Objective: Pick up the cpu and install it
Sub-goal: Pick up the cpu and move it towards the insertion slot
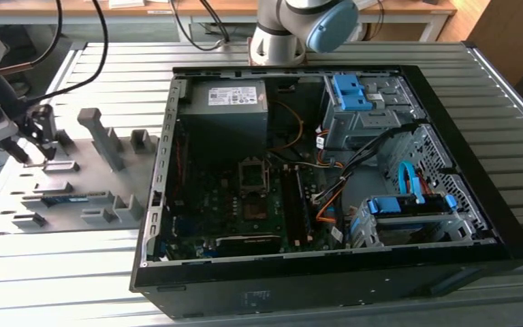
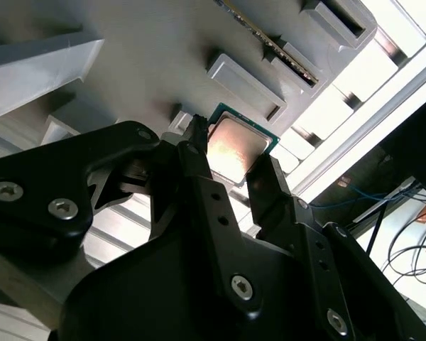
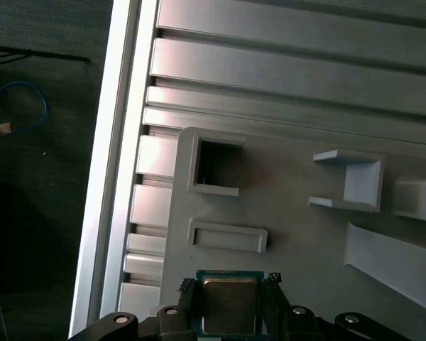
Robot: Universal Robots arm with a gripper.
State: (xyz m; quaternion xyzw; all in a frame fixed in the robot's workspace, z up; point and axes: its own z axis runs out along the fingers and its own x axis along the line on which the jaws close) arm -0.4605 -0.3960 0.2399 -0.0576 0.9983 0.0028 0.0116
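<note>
Ribbed aluminium table carries the whole scene, and your gripper hangs low at the exterior view's left, over the grey fixture tray.

Nearest the wrist, in both wrist views, the gripper has its black fingers drawn in to a narrow gap. One finger stands against each of two opposite edges of the cpu. The chip's pale metal top faces the cameras, with a thin green border showing around it. You cannot tell from these pictures whether the chip rests on the tray or sits just above it.

Just past the chip, the tray shows a shallow rectangular pocket and a deeper square one, both near the tray's edge. A blue-green memory stick lies in another slot of the tray.

Beyond the tray, well apart from the gripper, the open black computer case lies on its side. Its motherboard is exposed, with the power supply behind it.

Farthest back, the arm's base stands at the table's far edge.
</note>
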